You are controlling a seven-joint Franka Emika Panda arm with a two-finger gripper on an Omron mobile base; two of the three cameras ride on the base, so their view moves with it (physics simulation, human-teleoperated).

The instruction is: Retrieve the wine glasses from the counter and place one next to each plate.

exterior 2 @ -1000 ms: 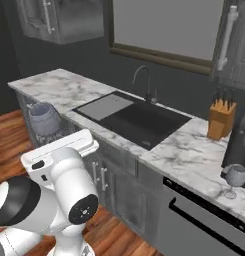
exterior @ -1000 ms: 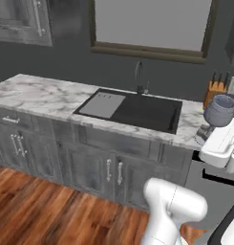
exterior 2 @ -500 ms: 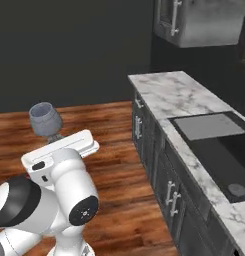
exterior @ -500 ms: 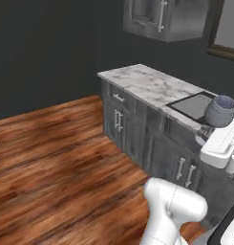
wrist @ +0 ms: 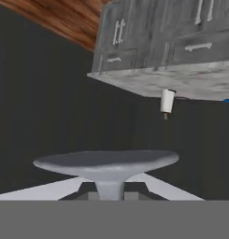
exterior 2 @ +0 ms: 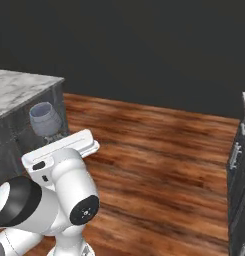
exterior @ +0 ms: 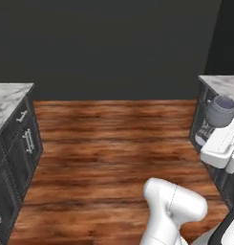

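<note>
My gripper [wrist: 110, 195] is shut on the stem of a clear greyish wine glass [exterior: 218, 110], held upright above the white hand. From the right base view the same wine glass [exterior 2: 44, 119] stands over the hand, in front of a marble-topped cabinet. The hand view is upside down. In it the glass's round foot [wrist: 106, 162] spreads just past the fingertips. Beyond it, a marble-topped grey unit [wrist: 181, 79] carries a sliver of the blue plate [wrist: 228, 100] at the right edge. The second glass is out of view, and only a thin edge of the brown-rimmed plate shows, beside the paper towel roll.
Wooden floor [exterior: 113, 139] runs ahead to a dark wall [exterior: 113, 48]. Marble-topped grey cabinets stand at the left [exterior: 8, 103] and the right [exterior: 223, 83] of the left base view. A white paper towel roll [wrist: 167, 100] stands on the unit with the blue plate.
The whole scene has swung to the right in both base views: the base has turned left, away from the sink counter, toward open floor. The glass stays in my gripper.
</note>
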